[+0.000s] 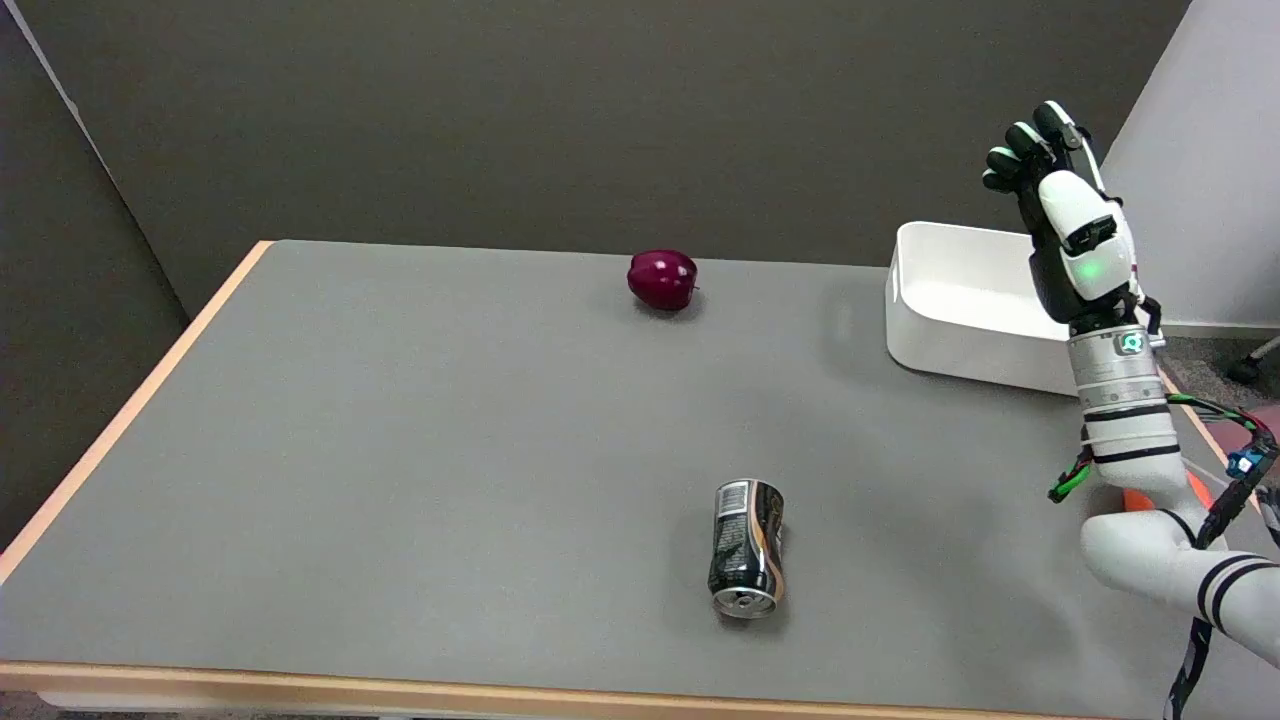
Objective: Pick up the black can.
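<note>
The black can (pixel 746 548) lies on its side on the grey table (pixel 400 450), near the front edge, its silver top facing the camera. My right hand (pixel 1065 215) is raised in the air at the right, far from the can and in front of the white bin. It holds nothing, and its fingers point upward, bent a little at the tips.
A dark red apple (pixel 662 279) sits at the back middle of the table. A white bin (pixel 965 305) stands at the back right, partly behind my wrist. An orange object (pixel 1140 497) shows behind my forearm. A dark wall closes the back.
</note>
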### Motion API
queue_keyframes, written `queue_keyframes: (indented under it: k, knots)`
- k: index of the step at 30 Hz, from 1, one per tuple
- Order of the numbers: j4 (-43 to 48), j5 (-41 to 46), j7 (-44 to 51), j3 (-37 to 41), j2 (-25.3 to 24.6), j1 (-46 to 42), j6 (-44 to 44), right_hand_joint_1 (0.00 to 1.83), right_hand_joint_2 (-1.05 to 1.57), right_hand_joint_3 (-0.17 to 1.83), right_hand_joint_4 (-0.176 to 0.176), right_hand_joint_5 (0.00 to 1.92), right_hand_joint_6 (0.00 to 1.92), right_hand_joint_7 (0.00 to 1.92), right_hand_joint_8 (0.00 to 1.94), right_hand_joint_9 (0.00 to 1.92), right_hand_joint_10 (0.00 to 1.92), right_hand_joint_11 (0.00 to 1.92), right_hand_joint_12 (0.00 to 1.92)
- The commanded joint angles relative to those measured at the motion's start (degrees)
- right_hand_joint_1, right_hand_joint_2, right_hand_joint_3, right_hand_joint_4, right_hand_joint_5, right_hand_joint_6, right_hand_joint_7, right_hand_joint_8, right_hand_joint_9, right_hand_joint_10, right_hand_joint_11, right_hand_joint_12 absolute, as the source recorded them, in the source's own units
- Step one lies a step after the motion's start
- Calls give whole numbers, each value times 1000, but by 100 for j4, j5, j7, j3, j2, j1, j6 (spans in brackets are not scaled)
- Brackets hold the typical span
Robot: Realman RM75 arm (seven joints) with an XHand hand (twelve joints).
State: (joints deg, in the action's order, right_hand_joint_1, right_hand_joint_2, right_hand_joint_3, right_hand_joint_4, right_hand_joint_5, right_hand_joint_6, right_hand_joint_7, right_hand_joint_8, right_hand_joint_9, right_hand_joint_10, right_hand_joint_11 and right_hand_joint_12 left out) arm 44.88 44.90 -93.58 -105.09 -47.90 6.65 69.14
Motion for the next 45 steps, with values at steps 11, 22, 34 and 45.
queue_keyframes:
  k: [11,22,34,45]
  knots:
    - [911,-1851,1204,1063,111,-244,149,425,700,901,21,93,317,236,313,218,743,82,1193]
    - [2434,-3667,3866,1358,342,-561,-327,573,643,982,29,116,373,257,358,193,716,67,1158]
    - [1750,-4545,6159,1407,168,-504,444,692,632,1000,40,51,176,103,301,91,621,-1,997]
    - [834,-4970,5937,1760,600,-225,1619,668,612,988,36,-1,126,42,245,47,588,-1,902]
